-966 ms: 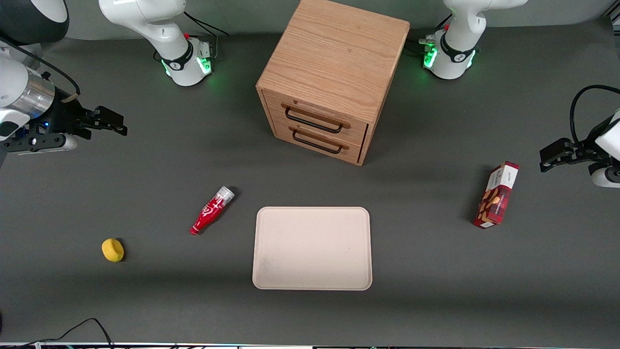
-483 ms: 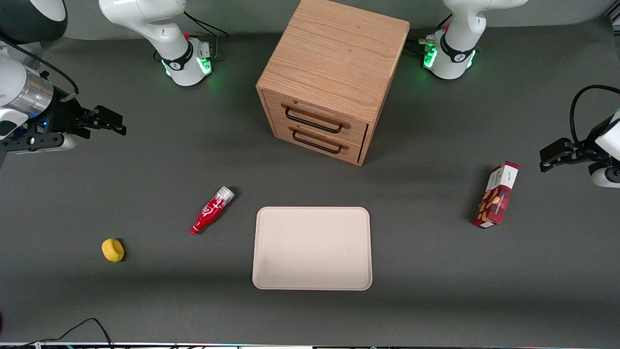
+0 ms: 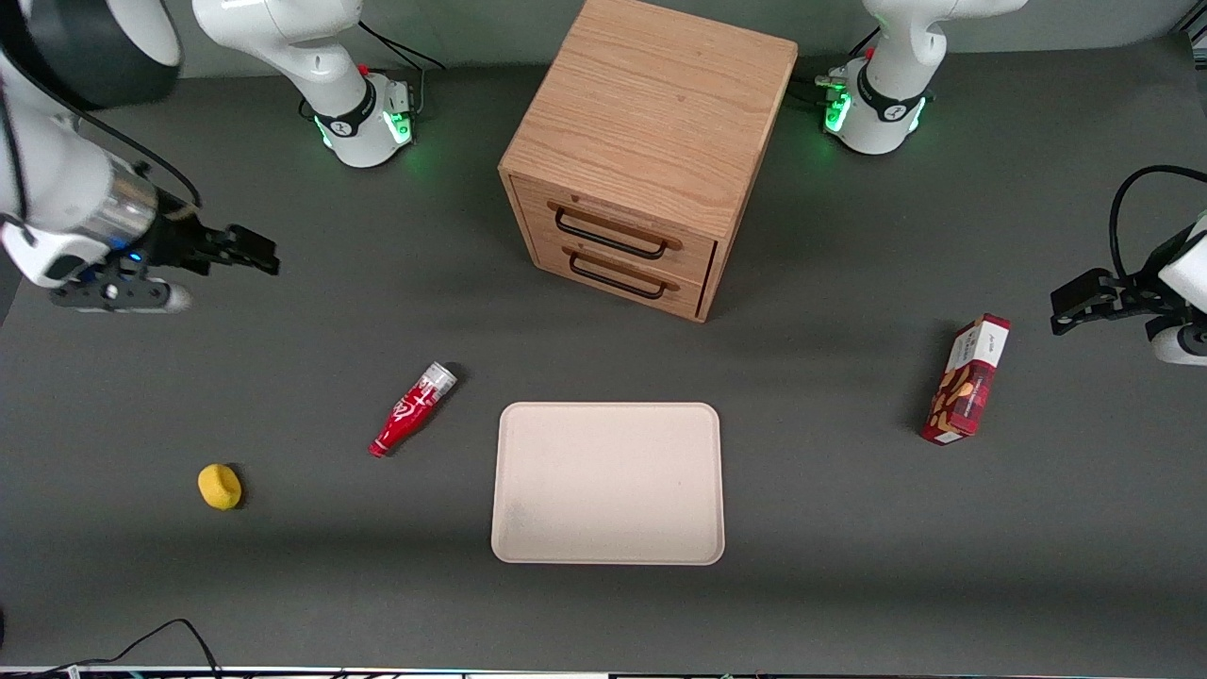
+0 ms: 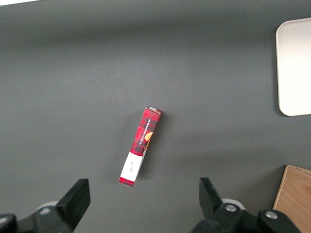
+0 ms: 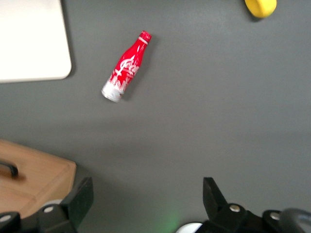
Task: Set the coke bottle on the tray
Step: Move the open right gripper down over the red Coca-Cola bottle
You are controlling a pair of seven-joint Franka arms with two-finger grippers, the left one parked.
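The coke bottle (image 3: 412, 409) lies on its side on the grey table, beside the tray (image 3: 608, 483), its red cap nearer the front camera and its silver base farther. It also shows in the right wrist view (image 5: 125, 69), with a corner of the tray (image 5: 34, 43). My gripper (image 3: 256, 256) hangs above the table toward the working arm's end, farther from the front camera than the bottle and well apart from it. It is open and empty, with its fingers (image 5: 80, 199) spread wide.
A wooden two-drawer cabinet (image 3: 641, 151) stands farther from the front camera than the tray. A yellow lemon-like object (image 3: 220, 487) lies beside the bottle toward the working arm's end. A red snack box (image 3: 967, 379) lies toward the parked arm's end.
My gripper has moved toward the table's middle and slightly nearer the front camera, closer to the bottle. The bottle and tray have not moved.
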